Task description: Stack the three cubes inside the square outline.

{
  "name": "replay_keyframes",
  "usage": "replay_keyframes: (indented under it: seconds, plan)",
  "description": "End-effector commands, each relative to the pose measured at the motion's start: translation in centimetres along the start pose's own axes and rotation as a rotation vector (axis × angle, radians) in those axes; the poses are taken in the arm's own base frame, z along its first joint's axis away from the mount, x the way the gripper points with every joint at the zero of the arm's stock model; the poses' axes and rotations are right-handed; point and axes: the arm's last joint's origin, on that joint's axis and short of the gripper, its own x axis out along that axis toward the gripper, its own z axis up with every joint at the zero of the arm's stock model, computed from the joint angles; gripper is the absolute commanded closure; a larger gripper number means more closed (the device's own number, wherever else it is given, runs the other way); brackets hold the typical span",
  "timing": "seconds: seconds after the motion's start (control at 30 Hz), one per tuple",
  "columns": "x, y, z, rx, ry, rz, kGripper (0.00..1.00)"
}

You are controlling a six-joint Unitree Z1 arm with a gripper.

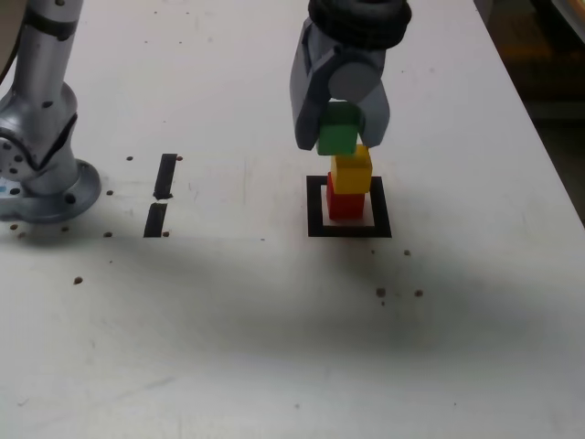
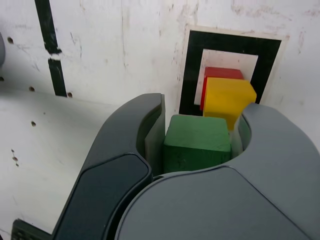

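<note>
- The white table (image 1: 274, 347) fills both views, wide and bare in front of the stack and toward the exterior view's right, where its edge runs diagonally.
- The arm's base (image 1: 41, 174) stands at the exterior view's left, well apart from the work.
- The gripper (image 1: 340, 137) hangs above the stack, its jaws closed on the green cube (image 1: 338, 133) from both sides; in the wrist view the cube (image 2: 197, 142) sits pinched between the two jaws.
- The square outline (image 1: 315, 206) lies flat directly below, its black frame showing on all sides of the stack.
- Two short black strips (image 1: 163, 192) lie between base and outline, clear of both.
- The red cube (image 1: 345, 203) rests on the white centre, inside the frame.
- The yellow cube (image 1: 353, 170) sits on the red one, shifted slightly toward the exterior view's right.
- The green cube is just above the yellow; whether they touch I cannot tell.
</note>
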Motion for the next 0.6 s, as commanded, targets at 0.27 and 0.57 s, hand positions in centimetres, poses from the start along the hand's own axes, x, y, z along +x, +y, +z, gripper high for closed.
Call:
replay_keyframes:
  seconds: [0.27, 0.57]
  plan:
    - [1.2, 0.6, 1.2, 0.005, 0.003, 0.0, 0.87]
    - [2.3, 0.6, 2.1, 0.014, -0.002, -0.002, 0.76]
